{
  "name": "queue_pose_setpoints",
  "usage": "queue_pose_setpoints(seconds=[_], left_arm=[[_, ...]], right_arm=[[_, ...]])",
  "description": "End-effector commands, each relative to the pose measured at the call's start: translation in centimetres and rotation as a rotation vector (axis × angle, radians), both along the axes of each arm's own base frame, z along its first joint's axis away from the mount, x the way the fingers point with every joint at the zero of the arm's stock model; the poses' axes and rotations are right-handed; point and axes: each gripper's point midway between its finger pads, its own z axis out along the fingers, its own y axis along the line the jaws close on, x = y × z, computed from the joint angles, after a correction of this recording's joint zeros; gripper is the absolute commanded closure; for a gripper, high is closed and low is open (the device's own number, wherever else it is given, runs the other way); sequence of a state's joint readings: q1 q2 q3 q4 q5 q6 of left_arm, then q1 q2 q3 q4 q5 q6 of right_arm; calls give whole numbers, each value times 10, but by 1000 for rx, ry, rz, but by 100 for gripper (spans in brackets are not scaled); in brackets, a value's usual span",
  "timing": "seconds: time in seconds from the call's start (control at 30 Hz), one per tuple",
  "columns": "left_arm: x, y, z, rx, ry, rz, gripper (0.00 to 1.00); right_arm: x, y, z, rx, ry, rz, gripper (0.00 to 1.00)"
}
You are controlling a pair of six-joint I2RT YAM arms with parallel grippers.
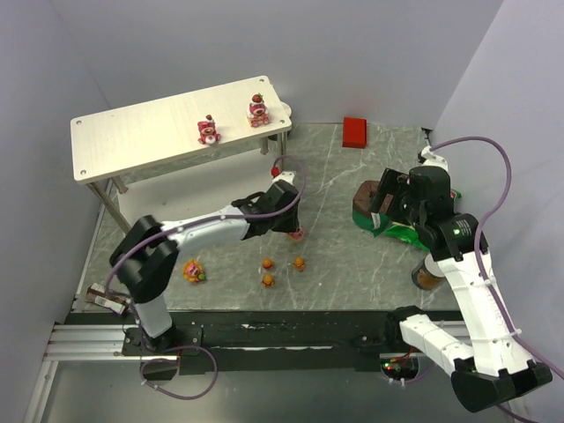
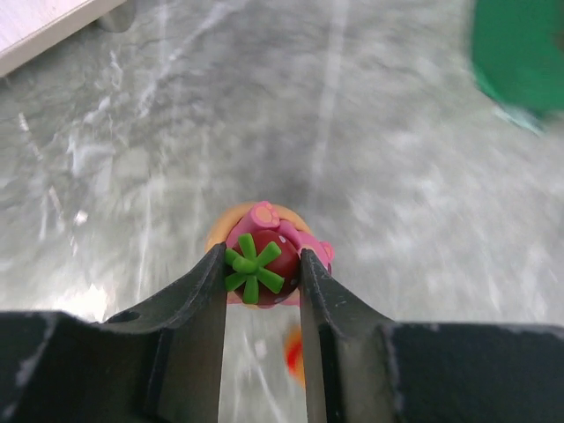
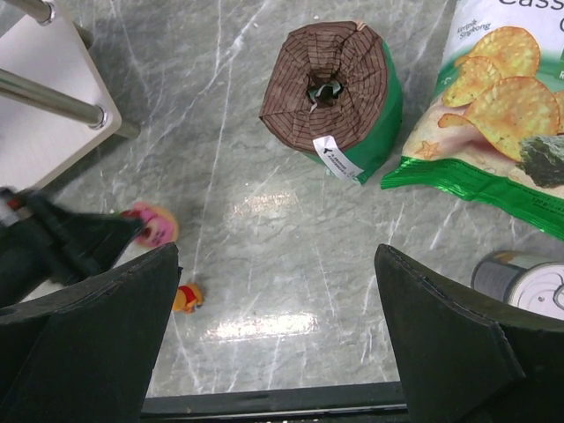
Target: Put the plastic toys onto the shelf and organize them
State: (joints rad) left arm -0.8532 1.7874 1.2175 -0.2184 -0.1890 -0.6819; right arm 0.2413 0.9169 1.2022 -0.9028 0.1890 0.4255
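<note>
Closest in, my left gripper (image 2: 262,257) pinches a pink strawberry bear (image 2: 269,222) over the marble table (image 2: 397,176); my right gripper (image 3: 275,264) hangs wide apart near the brown-and-green cylinder (image 3: 330,97).

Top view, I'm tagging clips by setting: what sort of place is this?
Likely a robot lab cell: plain walls box in the table, the left arm and right arm sit on a base bar, toys are props.

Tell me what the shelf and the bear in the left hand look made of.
The shelf looks like pale wood board, matte, with faint grain; possibly laminate. The bear looks like moulded plastic: smooth, with flat pink and green colour.
</note>
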Motion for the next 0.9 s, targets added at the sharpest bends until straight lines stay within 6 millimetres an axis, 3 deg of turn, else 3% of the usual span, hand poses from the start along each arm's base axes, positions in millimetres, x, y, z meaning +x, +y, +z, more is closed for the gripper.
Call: queue_pose_setpoints(seconds=[0.0,0.27,0.4,0.43,0.5,0.53,0.67,0.8,0.87], left_arm=[[-18,-13,118,-108,-181,-153,99],[-13,52,269,-129,-483,-7,99],[-18,87,329,-147,-586,80,99],[-22,94,353,-179,-624,91,99],[-24,117,379,-192,-669,159,99],[-26,130,401,-213,-705,193,99],[-27,176,432,-173,-772,354,99],[-12,239,426,-48,-746,613,99],[-15,260,429,-71,-719,703,99]], right_arm=[[11,5,11,22,-44,10,2],[23,11,16,31,-48,25,4],[28,11,21,29,-57,25,4],[28,11,22,30,-59,26,4],[28,12,23,29,-61,31,4],[29,12,24,29,-66,32,4],[29,13,23,32,-62,35,4],[28,13,22,32,-62,36,4],[27,11,21,29,-58,33,4]])
